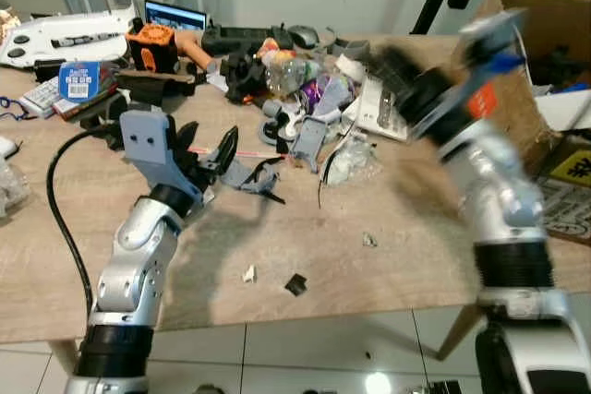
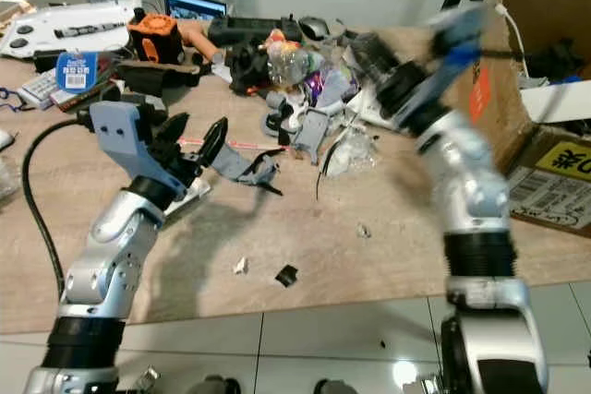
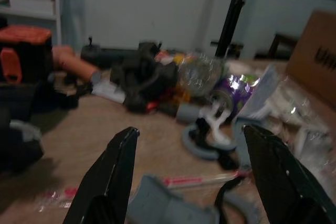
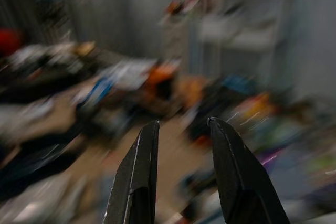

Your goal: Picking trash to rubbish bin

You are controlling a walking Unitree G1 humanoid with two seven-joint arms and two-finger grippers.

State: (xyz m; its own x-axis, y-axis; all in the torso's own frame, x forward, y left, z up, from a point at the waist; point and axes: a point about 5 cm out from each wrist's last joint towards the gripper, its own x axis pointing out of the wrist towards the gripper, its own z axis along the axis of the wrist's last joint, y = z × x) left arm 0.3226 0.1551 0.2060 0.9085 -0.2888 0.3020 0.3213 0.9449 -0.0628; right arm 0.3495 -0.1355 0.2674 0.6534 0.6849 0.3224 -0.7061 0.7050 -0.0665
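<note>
Left gripper [image 1: 211, 156] low over table [image 1: 388, 256] — fingers spread wide, just short of grey scrap [image 1: 247, 175]. Right gripper [image 2: 369, 53] blurred, raised by trash pile [image 1: 305, 80]; narrow gap between fingers, nothing held. Cardboard box [image 2: 545, 89] at right.

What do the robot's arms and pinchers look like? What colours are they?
Both arms are shiny silver tubes with black ribbed bands at the joints. The left end effector has two long black fingers on a grey-blue block, and a black cable loops from it down the arm. The right end effector has the same black pointed fingers; its wrist is blurry, showing blue.
</note>
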